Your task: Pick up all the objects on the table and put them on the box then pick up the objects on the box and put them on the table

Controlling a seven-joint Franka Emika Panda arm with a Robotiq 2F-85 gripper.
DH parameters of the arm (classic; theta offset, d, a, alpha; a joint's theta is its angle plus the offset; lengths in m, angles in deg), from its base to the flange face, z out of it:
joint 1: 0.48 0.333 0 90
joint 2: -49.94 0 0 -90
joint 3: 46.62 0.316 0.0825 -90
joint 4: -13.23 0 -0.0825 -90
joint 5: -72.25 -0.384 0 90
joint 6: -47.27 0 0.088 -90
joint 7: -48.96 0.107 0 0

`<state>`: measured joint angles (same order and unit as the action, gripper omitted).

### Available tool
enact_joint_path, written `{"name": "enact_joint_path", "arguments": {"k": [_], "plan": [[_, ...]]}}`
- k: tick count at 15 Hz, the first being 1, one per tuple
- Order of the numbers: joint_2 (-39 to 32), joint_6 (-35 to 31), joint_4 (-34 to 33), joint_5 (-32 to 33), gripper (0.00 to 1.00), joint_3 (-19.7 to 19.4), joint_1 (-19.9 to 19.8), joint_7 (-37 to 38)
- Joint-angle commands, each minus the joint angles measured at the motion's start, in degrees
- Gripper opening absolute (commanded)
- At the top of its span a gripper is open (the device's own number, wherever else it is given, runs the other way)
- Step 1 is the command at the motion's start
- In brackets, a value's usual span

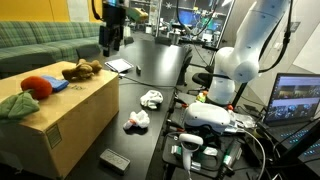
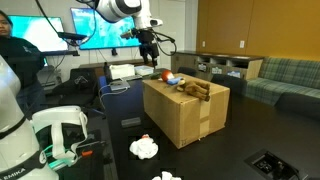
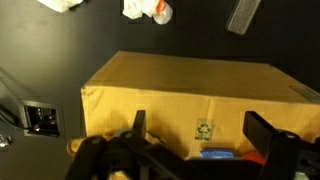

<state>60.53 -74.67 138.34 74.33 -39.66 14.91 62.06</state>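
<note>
— Hanging above the far end of the cardboard box (image 1: 60,120), the gripper (image 1: 110,42) is shown in both exterior views. How are its jaws held?

— They are spread wide apart. In the wrist view the fingers (image 3: 262,130) are seen on either side of the frame, with the box top between them, so the gripper is released.

— Where are the task's things found?

— Four are laid on the box. A brown plush toy (image 1: 82,70) is placed at the end nearest the gripper. A blue item (image 1: 58,86) and a red item (image 1: 38,85) are set next along. A green item (image 1: 14,106) is laid at the opposite end.

— And what is left on the table?

— A white wad (image 1: 151,98) and a second white wad (image 1: 137,121) are left on the black table (image 1: 150,72), beside the box and a little apart from each other. A flat grey piece (image 1: 113,160) is laid near the box's corner; what it is cannot be told.

— What else is shown?

— A green couch (image 1: 40,40) is seen behind the box, and a laptop (image 1: 297,100) with a lit screen is set at the frame's edge. A person (image 2: 12,40) is seen at the frame's edge in an exterior view.
</note>
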Motion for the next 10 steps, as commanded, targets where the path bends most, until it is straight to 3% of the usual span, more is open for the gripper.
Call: {"name": "enact_joint_path", "arguments": {"k": [1,7,8,10], "plan": [[10.75,2.67,9.89,-5.96,1.00,-3.13,-4.19,-12.41],[20.08,4.50,19.47,-5.58,1.00,-14.17,-12.04,-29.78],[16.12,5.36,16.20,-5.54,1.00,-10.29,-10.88,-24.49],[17.20,5.36,17.36,-5.45,1.00,-11.37,-12.11,-25.92]]}}
